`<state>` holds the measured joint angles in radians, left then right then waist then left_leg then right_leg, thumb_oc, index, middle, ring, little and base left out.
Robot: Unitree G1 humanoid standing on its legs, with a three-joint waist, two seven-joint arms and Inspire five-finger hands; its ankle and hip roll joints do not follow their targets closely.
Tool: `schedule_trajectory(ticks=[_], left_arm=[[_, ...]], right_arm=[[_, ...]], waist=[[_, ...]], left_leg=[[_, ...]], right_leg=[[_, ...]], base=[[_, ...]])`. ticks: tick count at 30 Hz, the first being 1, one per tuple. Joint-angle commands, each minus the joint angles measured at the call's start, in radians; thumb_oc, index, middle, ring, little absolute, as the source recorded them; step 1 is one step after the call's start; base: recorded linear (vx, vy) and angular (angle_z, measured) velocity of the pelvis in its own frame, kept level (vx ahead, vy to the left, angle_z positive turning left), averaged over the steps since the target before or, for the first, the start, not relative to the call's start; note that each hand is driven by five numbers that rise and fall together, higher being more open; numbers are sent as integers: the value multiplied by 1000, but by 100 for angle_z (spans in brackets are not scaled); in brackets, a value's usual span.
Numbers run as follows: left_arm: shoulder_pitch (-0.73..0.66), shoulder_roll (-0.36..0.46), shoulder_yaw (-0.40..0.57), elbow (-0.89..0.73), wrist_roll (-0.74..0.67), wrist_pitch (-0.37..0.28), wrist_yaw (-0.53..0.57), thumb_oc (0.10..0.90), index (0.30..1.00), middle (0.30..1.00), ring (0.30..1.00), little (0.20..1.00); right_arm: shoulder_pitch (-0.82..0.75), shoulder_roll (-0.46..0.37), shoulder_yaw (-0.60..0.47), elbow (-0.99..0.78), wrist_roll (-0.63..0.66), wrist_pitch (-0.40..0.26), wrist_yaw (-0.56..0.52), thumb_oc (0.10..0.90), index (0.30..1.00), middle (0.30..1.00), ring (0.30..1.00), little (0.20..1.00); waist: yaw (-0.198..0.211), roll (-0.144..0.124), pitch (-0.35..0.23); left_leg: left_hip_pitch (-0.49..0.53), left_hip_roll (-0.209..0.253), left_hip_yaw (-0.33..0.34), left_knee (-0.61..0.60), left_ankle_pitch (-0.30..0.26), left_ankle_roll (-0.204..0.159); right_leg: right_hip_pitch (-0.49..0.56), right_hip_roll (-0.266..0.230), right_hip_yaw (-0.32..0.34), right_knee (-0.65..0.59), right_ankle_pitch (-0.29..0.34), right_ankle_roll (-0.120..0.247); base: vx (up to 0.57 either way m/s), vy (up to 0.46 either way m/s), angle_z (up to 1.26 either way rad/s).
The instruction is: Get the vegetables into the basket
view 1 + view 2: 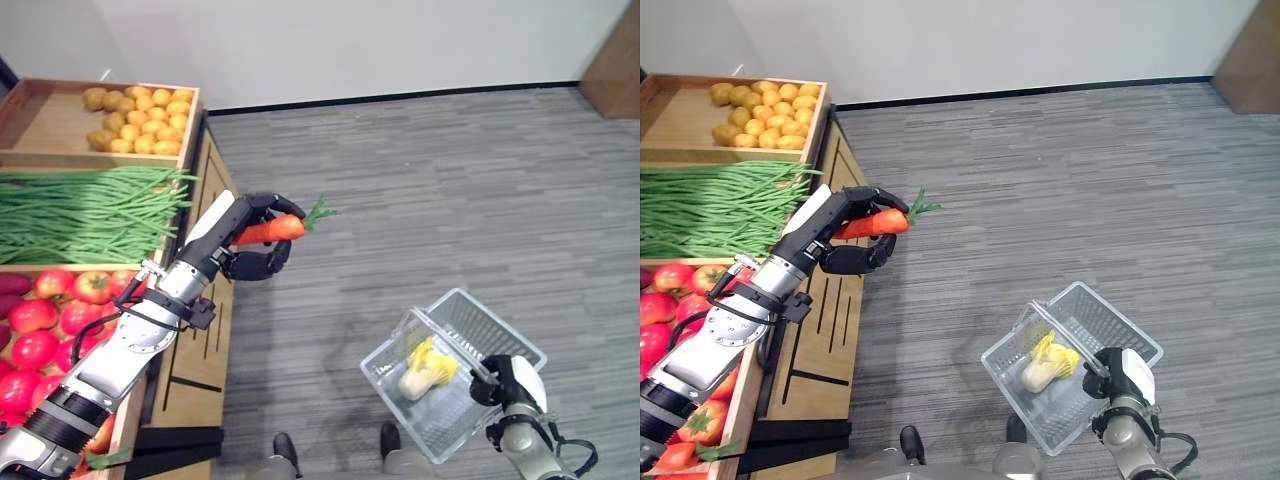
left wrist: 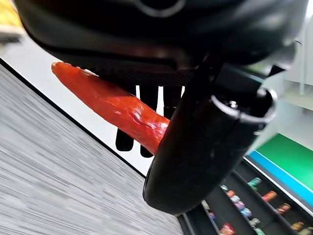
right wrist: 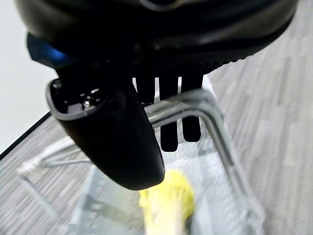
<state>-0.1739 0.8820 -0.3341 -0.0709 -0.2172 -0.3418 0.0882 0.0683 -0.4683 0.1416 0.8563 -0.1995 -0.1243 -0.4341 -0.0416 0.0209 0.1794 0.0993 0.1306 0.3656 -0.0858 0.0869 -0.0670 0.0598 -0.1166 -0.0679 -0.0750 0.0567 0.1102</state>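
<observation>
Grey floor noted; our left hand (image 1: 262, 232) clamps a stiff, light carrot (image 1: 270, 229) mid-length, right hand (image 1: 497, 382) curled round the basket (image 1: 455, 378) handle.

Carrots, one clear basket (image 1: 500, 341), one yellow-leaved vegetable (image 1: 426, 366) and three produce crates, of potatoes (image 1: 140, 118), green beans (image 1: 85, 212) and tomatoes (image 1: 50, 320), are showing.
</observation>
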Motion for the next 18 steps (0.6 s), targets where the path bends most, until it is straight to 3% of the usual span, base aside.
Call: schedule_trajectory(ticks=[1, 4, 8, 9, 14, 18], left_arm=[[-65, -19, 97, -31, -62, -69, 26, 400, 300, 300, 300, 300], [-94, -60, 58, -3, -62, -64, 22, 400, 300, 300, 300, 300], [-110, -83, 19, -2, -61, -63, 28, 400, 300, 300, 300, 300], [-114, -82, 12, 1, -63, -64, 27, 400, 300, 300, 300, 300], [-138, -82, -47, -1, -91, -59, -4, 400, 300, 300, 300, 300], [-152, -79, -70, 8, -97, -55, -10, 400, 300, 300, 300, 300]], right_arm=[[-32, -94, -34, -147, -21, -77, -61, 400, 300, 300, 300, 300], [-37, -135, -41, -188, -26, -85, -67, 400, 300, 300, 300, 300], [-93, -197, -34, -203, -14, -89, -78, 400, 300, 300, 300, 300], [-113, -210, -22, -199, -13, -90, -73, 400, 300, 300, 300, 300], [-171, -257, 27, -206, 0, -96, -37, 400, 300, 300, 300, 300], [-228, -245, 56, -209, 19, -99, -34, 400, 300, 300, 300, 300]], waist=[[0, -17, -84], [-8, -8, -68], [13, -1, -67], [12, 3, -72], [10, 12, -91], [13, 9, -97]], left_leg=[[-38, 9, -63, 48, -5, -19], [-66, 37, -94, 102, 19, -45], [-94, -16, -270, 94, 2, -36], [-91, -22, -281, 74, -7, -30], [-54, -28, -261, 20, -8, -15], [-31, -38, -230, 2, -22, -6]], right_leg=[[-40, -21, -11, 92, -39, 32], [-16, 2, -16, 68, -46, 9], [-23, 2, 13, 53, -37, 8], [-27, 3, 22, 50, -33, 11], [-25, -5, 42, 30, -13, 22], [-32, -16, 75, 15, 8, 34]], base=[[-29, -330, -9], [-27, -216, -15], [-21, -56, -8], [2, 11, -20], [34, 73, -10], [21, 91, -26]])
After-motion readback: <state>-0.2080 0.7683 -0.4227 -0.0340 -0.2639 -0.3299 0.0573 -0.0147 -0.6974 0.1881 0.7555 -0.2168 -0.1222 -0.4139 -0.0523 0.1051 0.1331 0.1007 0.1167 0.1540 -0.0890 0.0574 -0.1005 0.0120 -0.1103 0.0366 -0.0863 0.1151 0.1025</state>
